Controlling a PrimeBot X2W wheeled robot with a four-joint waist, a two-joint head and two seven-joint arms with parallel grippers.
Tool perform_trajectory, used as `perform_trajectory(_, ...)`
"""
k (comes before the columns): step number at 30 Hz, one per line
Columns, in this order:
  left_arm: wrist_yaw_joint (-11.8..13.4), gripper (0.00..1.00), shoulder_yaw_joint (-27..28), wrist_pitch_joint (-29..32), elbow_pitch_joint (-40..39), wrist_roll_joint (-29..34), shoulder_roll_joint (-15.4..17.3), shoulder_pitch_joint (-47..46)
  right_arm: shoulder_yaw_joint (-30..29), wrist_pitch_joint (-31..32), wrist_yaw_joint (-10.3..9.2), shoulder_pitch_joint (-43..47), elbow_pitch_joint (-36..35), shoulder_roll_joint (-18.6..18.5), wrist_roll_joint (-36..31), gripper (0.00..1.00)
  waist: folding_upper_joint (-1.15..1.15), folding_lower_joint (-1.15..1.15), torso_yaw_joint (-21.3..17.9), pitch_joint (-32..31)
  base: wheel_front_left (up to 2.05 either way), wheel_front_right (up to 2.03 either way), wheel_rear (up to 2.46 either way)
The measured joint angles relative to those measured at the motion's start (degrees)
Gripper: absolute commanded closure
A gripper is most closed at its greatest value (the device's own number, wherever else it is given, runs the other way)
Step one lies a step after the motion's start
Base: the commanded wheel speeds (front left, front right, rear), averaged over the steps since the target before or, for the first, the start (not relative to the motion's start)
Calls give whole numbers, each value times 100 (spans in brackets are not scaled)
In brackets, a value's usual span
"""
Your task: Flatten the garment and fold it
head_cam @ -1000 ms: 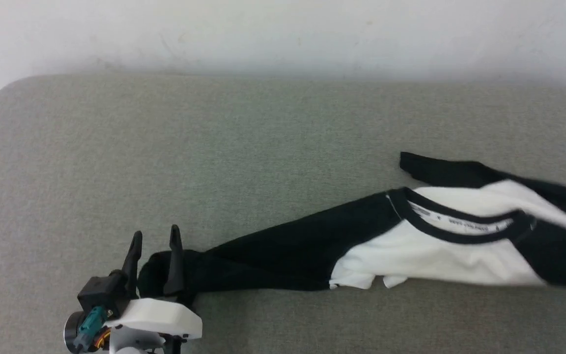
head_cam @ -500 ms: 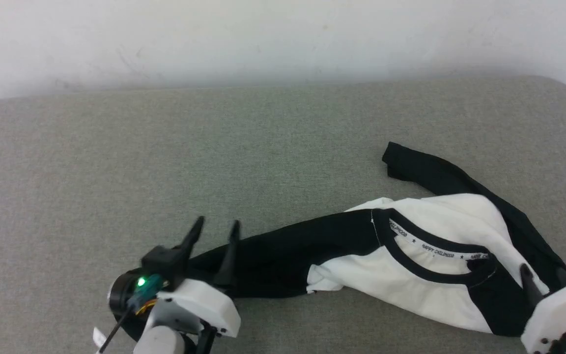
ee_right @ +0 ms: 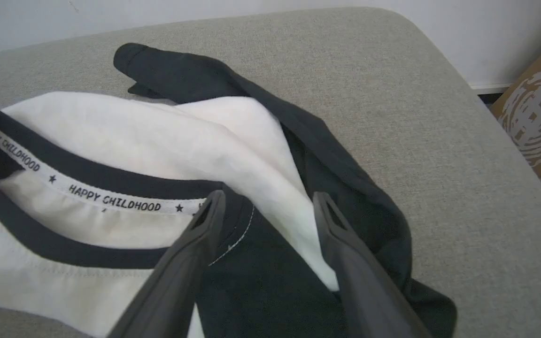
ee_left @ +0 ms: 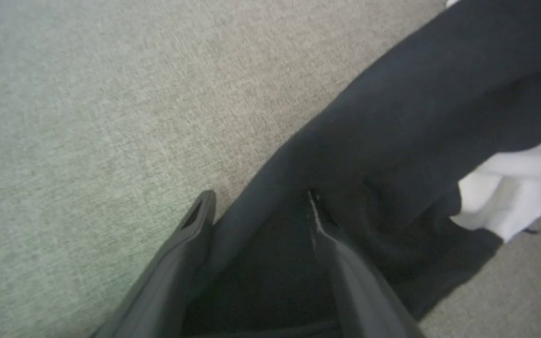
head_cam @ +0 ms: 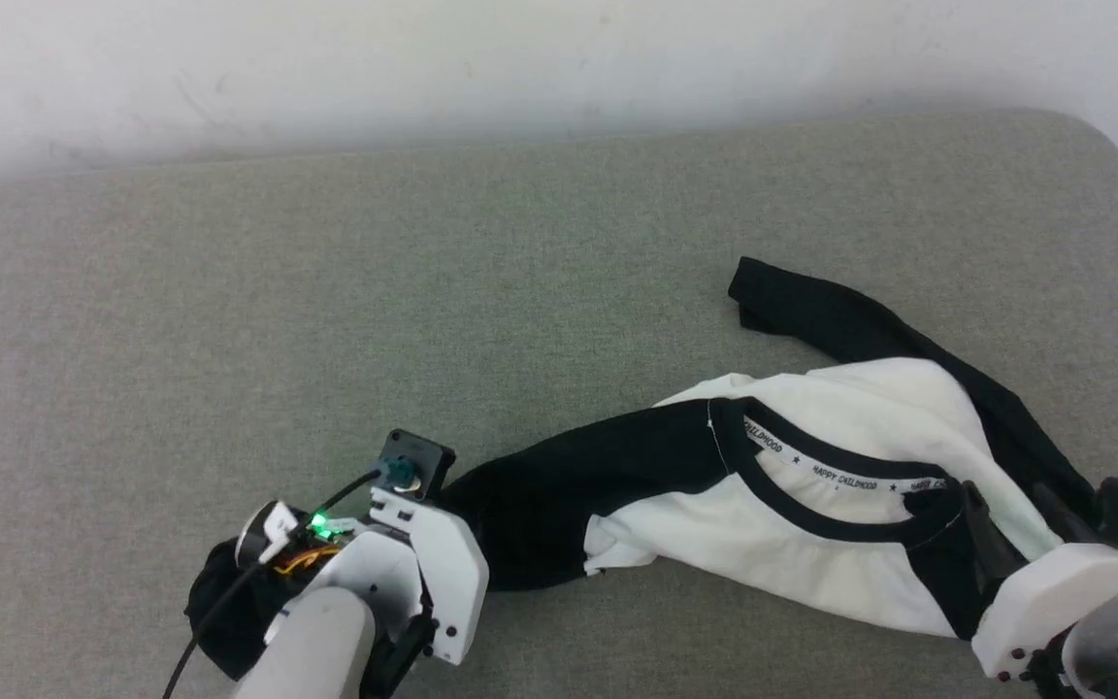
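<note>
Grey cloth-covered worktop (head_cam: 229, 291), pale wall (head_cam: 520, 58) behind it. Left pincer (ee_left: 258, 197) sits low at the front left, pointing down onto the black near sleeve (head_cam: 559, 485). Its fingers are spread and the sleeve cloth lies between and under them, not squeezed as far as shows. In the head view the white wrist housing covers its fingertips.

The near sleeve runs rightward, rumpled, into the shirt (head_cam: 792, 553). The shirt lies crumpled on the right half of the worktop, white body up. Its neck band (ee_right: 87, 257) gapes open, with "HAPPY CHILDHOOD" tape (ee_right: 115, 203) inside the collar. A white corner of cloth pokes out from under the near sleeve. The far sleeve (head_cam: 811, 316) lies flat on the worktop, reaching toward the wall with its cuff end to the left.

Right pincer (ee_right: 268, 196) is at the front right, fingers spread, straddling the black shoulder cloth just right of the neck band, nothing pinched. Past the worktop's rounded right corner stands a cardboard box (ee_right: 533, 117) with white print; cannot tell what is in it.
</note>
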Motion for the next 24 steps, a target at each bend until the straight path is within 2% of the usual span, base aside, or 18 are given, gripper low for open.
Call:
perform_trajectory(2,-8,0,-83,325,129,2,7,-109,73,-9,0,-20,0,4,51,0,0,0,-13,58,0,0,0)
perform_trajectory(3,-38,40,-130,491,142,-10,23,-176,96,-23,0,-50,-2,4,73,0,0,0,-20,85,0,0,0)
perform_trajectory(5,-97,100,-144,643,109,-110,52,-297,132,-41,0,-112,-20,2,80,0,0,0,-35,138,0,0,0)
perform_trajectory(7,-58,100,-54,416,44,-154,55,-332,171,-55,0,-140,-37,3,86,0,0,0,-48,185,0,0,0)
perform_trajectory(12,583,100,657,-588,-97,-276,89,-332,218,-135,0,-203,-64,2,131,0,0,0,-15,242,0,0,0)
perform_trajectory(16,1029,100,1285,-1223,-118,-416,276,-332,232,-142,0,-205,-73,3,129,0,0,0,73,237,0,0,0)
perform_trajectory(24,1579,100,2253,-1748,210,-758,591,-199,259,-133,0,-229,-102,2,58,0,0,0,282,186,0,0,0)
